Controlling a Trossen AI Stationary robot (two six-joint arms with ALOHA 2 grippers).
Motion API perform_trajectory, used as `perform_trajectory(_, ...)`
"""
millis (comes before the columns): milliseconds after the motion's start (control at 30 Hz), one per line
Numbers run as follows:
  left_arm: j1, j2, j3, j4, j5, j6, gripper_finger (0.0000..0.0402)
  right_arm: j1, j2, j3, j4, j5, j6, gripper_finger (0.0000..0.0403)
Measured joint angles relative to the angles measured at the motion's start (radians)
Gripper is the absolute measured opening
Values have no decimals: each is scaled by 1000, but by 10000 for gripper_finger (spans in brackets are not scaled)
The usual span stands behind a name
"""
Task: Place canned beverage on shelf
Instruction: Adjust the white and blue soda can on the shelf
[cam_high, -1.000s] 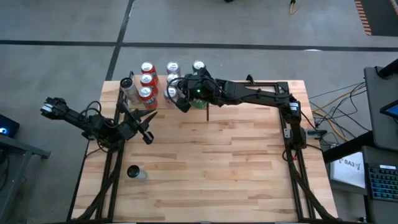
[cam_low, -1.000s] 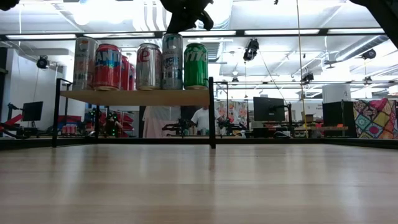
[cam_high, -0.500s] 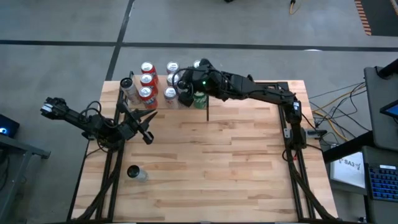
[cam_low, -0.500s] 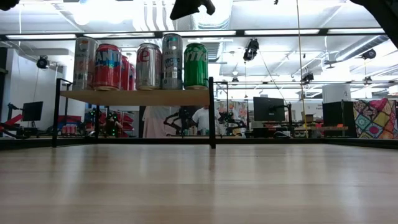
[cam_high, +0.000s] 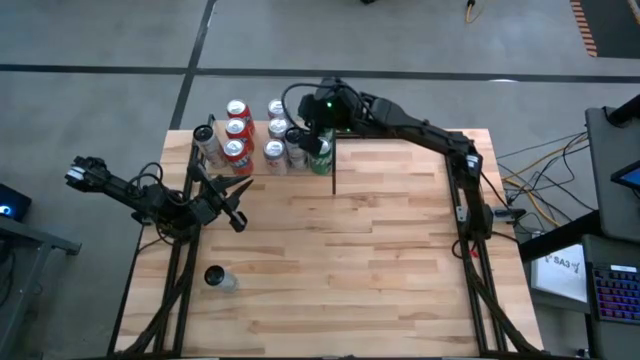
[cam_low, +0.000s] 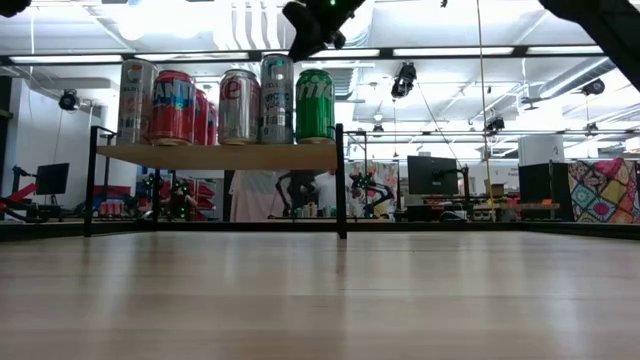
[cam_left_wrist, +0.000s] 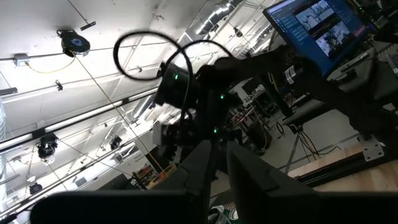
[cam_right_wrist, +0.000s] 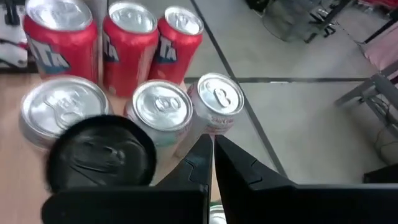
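The shelf (cam_low: 220, 155) stands at the table's far left, its light board on thin black posts. Several cans stand upright on it: red ones (cam_right_wrist: 127, 43), silver ones (cam_right_wrist: 160, 109), a dark-topped one (cam_right_wrist: 102, 155) and a green one (cam_low: 314, 105) at the right end. My right gripper (cam_right_wrist: 210, 142) hangs shut above the shelf's right end (cam_high: 305, 138), clear of the can tops and touching nothing. My left gripper (cam_high: 235, 215) waits shut over the table's left side, near the shelf's front left post. Another can (cam_high: 218, 278) stands on the table near the front left.
The right arm (cam_high: 420, 135) stretches from the table's right side across the far edge to the shelf. The shelf's black corner post (cam_high: 333, 170) stands beside the green can. Bare wooden tabletop (cam_high: 370, 260) lies in the middle and to the right.
My right gripper, shut throughout, has risen off the tall silver can on the shelf. It has drawn back toward the table's far edge and a little right, rolling about its own axis. The cans have stayed in place.
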Motion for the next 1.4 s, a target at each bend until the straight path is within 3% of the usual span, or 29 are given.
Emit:
perform_trajectory(467,0,0,0,0,0,4,36,-26,11,-11,3,-161,-88,9)
perform_trajectory(1400,0,0,0,0,0,8,36,16,11,-7,-64,-157,-34,9)
